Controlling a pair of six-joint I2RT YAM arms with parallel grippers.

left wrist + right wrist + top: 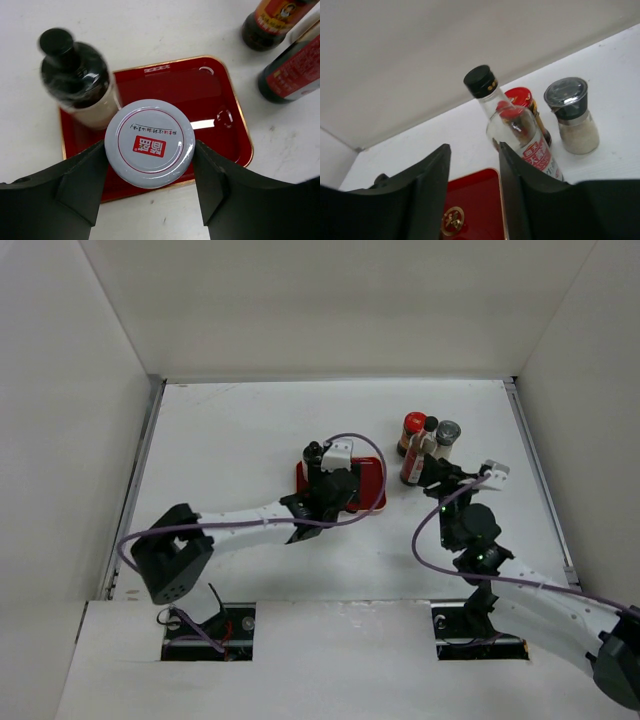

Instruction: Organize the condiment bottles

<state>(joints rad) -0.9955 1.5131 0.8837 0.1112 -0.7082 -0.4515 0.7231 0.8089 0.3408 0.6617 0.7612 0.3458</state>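
Since every position is referenced to the red tray [220,100], check it first: its right half shows bare surface, with room to set things down. Your left gripper [150,150] hangs over the tray's near edge, clamped on the upright pale-lidded jar [150,142]. Your right gripper [474,150], jaws apart and empty, sits right of the tray and is the arm nearer the loose group. There the tall slim bottle [517,130], red-lidded jar [519,96] and grey-topped shaker [570,117] stand close together. The black-capped white bottle [75,82] occupies the tray's far left corner.

Glossy red tray [200,95]; pale-lidded jar [150,142], lid smooth and satin; black-capped slim bottle [516,127], clear glass; matt white table [150,30].
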